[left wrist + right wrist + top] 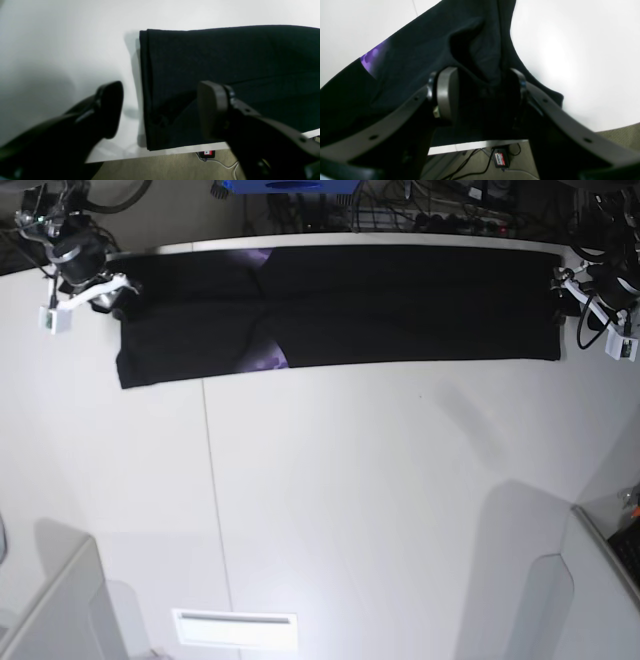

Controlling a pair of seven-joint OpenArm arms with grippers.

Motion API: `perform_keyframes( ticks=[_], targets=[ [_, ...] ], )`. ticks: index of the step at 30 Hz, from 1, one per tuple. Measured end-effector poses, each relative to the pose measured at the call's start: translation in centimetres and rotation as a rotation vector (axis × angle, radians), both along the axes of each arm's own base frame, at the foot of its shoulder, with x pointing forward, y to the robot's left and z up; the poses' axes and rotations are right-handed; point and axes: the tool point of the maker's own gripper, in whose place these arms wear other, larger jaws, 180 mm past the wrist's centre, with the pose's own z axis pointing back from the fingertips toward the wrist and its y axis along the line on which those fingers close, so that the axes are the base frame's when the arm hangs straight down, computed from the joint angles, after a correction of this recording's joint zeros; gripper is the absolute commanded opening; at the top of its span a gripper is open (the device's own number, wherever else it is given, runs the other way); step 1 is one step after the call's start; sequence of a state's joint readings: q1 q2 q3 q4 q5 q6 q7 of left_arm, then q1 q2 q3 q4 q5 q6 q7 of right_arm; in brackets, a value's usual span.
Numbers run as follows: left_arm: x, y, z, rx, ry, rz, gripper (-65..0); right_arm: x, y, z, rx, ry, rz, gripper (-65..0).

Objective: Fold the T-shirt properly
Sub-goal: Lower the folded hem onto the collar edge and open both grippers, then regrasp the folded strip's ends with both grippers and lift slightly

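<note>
The T-shirt [400, 305], already folded lengthwise into a long black band, lies flat along the far edge of the white table [330, 510], with a purple patch of print [272, 360] showing left of the band's middle. At the band's left end, seen from the base camera, the right gripper [482, 92] has its jaws apart, and a raised ridge of cloth runs below them; the pads are well above the fabric, so the gripper holds nothing. At the band's right end the left gripper [160, 110] stands wide open and holds nothing: one finger is over bare table just beside the folded end, the other over the cloth near its table-edge corner, so the end's edge lies between the two. Both ends rest on the table, which suggests that the lengthwise fold has just been laid down and that the crosswise fold is next. That move calls for a fresh grip on one end through all its layers, a lift clear of the table, and a carry toward the other end, corners kept square. The slack ridge at the left end may drag.
</note>
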State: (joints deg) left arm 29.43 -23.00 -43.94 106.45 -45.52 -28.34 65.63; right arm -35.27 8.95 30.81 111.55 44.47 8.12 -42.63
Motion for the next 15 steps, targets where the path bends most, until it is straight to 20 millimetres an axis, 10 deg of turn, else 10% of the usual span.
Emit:
perform_keyframes(
  ticks=[5, 8, 11, 15],
  targets=[
    [0.0, 0.0, 0.0, 0.000, -0.001, 0.000, -18.3, -1.9, -4.1, 0.8, -0.041, -0.016, -0.185, -36.5],
    [0.2, 0.0, 0.1, 0.001, -0.007, 0.000, -30.4, -2.1, -5.2, 1.2, -0.065, -0.025, -0.208, -36.5],
    [0.4, -0.3, 0.1, -0.010, -0.017, 0.003, -60.6, -1.1, -3.8, 1.7, -0.066, -0.072, -0.100, -39.3],
    [0.7, -1.9, -0.8, -0.075, -0.044, 0.041, -65.0, 1.3, 0.1, 3.2, -0.060, -0.204, 0.127, -59.7]
  ],
)
